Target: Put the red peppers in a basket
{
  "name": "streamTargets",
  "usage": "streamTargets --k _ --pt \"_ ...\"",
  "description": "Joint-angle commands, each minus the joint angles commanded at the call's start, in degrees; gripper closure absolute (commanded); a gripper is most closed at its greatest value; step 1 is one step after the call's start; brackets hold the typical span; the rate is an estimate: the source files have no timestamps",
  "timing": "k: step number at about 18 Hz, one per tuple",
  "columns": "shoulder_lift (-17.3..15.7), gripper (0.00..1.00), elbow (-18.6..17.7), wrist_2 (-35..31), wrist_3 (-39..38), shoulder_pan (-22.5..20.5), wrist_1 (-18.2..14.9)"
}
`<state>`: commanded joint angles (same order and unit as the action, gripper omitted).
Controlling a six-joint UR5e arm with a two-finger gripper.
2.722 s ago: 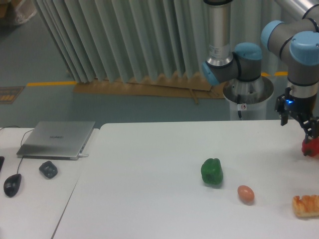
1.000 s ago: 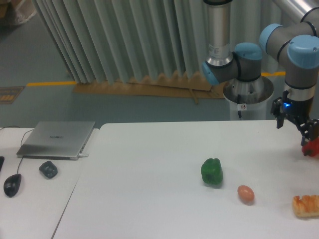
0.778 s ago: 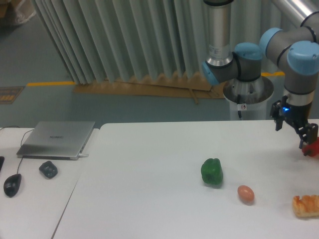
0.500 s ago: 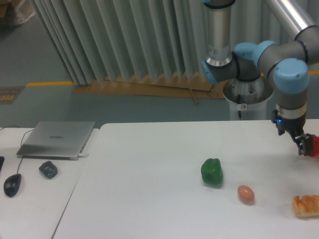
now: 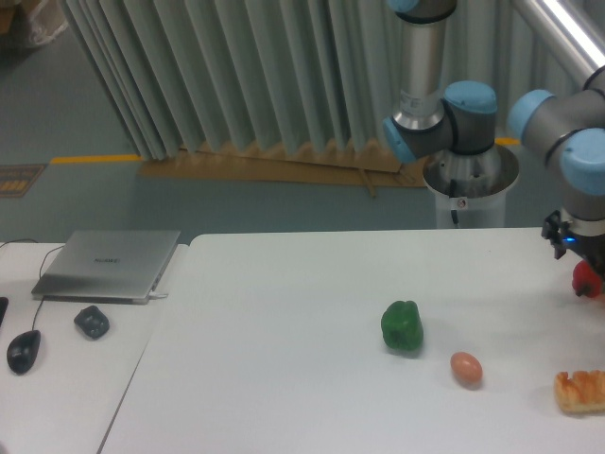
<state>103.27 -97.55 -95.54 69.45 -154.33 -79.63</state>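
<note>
The small glossy red pepper [image 5: 587,282] is at the far right edge of the view, on the white table [image 5: 312,312]. My gripper [image 5: 583,270] reaches down towards it from above and is wide open; its dark fingers are still above the pepper. No basket is in view.
A green bell pepper [image 5: 402,326] stands mid-table, with a brown-pink egg [image 5: 466,368] to its front right. A piece of bread [image 5: 580,391] lies at the front right edge. On the left desk are a laptop [image 5: 109,264], a dark object [image 5: 92,322] and a mouse [image 5: 24,351].
The arm's wrist has swung and turned, and its blue joint now sits lower at the right edge. The red pepper has stayed on the table, almost in the same spot.
</note>
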Motion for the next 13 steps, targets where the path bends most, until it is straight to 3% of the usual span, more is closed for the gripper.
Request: streamTargets --k 3,7,10,13 --pt "-0.18 0.0 -0.71 0.27 -6.77 0.08 0.35" --pt "-0.18 0.0 -3.17 0.1 -6.52 -0.26 0.79" --pt "-0.18 0.0 -2.47 -0.52 -0.84 -0.27 0.79" --pt "0.0 0.0 0.43 -0.43 1.04 0.26 0.44"
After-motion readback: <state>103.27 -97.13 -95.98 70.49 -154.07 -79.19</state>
